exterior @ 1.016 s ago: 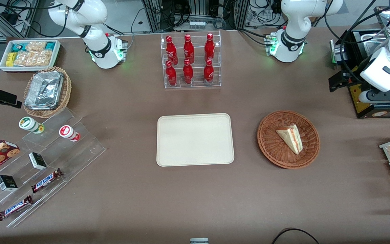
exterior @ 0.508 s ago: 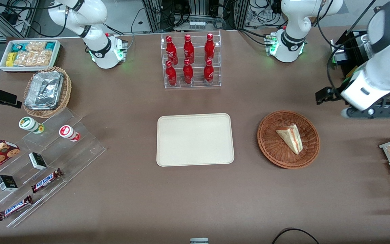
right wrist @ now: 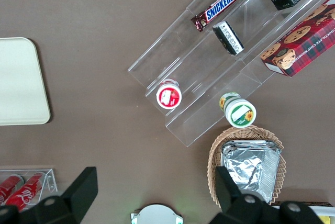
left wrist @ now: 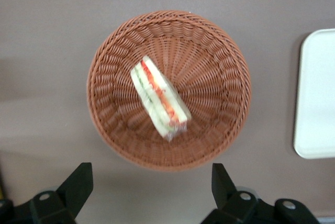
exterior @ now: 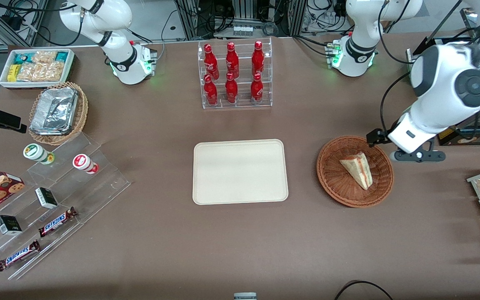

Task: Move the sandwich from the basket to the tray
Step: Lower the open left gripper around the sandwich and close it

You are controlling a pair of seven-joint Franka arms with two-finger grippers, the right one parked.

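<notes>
sandwich (left wrist: 159, 101) lying flat mid basket (left wrist: 112, 59), untouched | gripper (left wrist: 149, 187) spread wide, empty, hovering off its rim | tray (exterior: 240, 171) at basket's 9 o'clock, bare so i can drop it anywhere

Franka left arm above the basket (exterior: 354, 171) — glossy white shells, dark-grey joint caps, black cable looped alongside; gripper (left wrist: 152, 192) w/ black, wedge-shaped fingers (left wrist: 78, 185), spread apart.

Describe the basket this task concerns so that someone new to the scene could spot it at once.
Start at the cream tray mid-table; the basket sits beside it, toward the working arm's end, under the open end effector. It is round, reddish-brown wicker holding a sandwich, unlike the tan basket holding a foil container.
</notes>
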